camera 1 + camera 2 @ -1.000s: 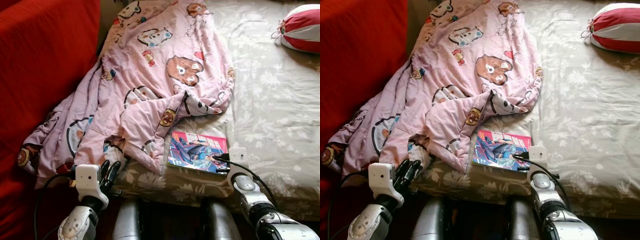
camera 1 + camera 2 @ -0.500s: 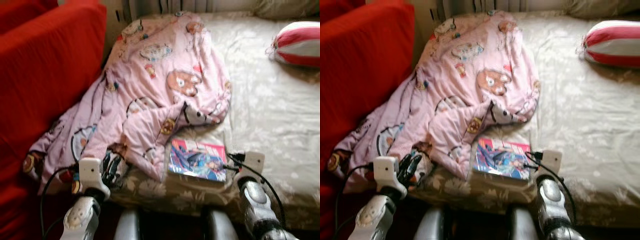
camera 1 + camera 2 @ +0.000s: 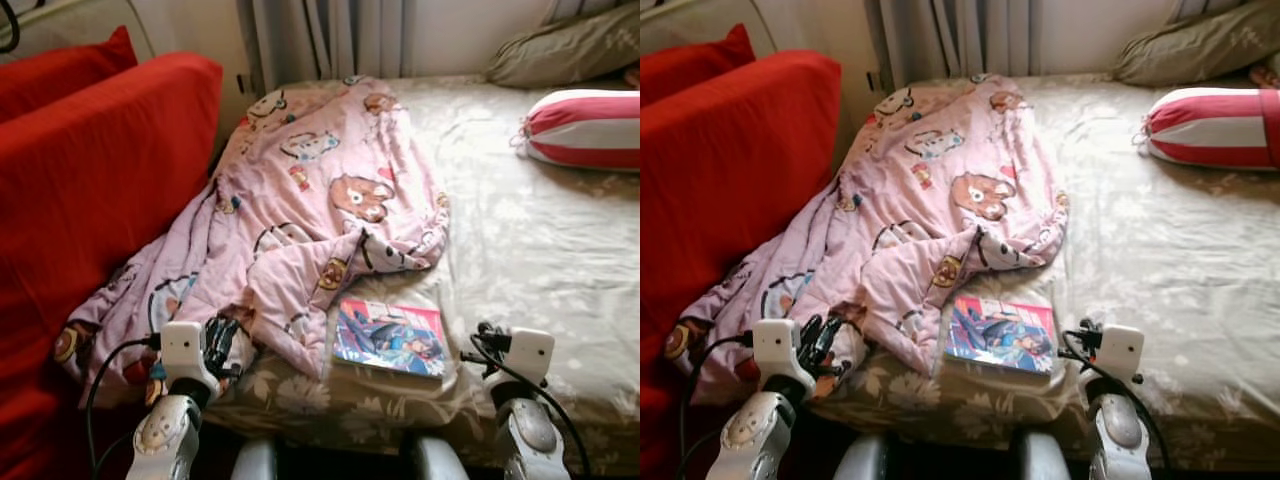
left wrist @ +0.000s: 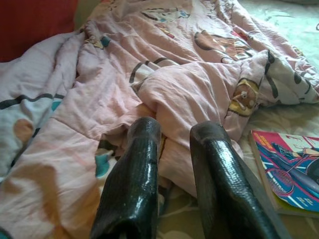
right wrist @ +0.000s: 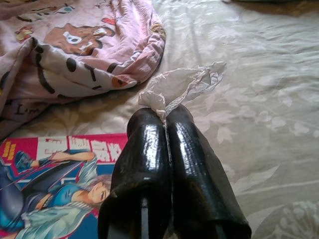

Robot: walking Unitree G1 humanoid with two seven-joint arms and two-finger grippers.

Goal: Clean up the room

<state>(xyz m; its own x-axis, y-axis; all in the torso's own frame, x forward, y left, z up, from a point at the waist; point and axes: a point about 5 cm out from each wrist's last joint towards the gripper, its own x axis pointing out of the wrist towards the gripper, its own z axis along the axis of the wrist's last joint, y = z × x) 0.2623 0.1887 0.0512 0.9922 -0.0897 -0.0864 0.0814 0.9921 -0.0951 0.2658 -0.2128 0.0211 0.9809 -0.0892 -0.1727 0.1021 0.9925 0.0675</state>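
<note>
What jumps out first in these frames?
A rumpled pink cartoon-print blanket sprawls over the bed's left side against a red sofa. A bright comic book lies flat at the bed's near edge. The right gripper pinches a crumpled white tissue.
</note>
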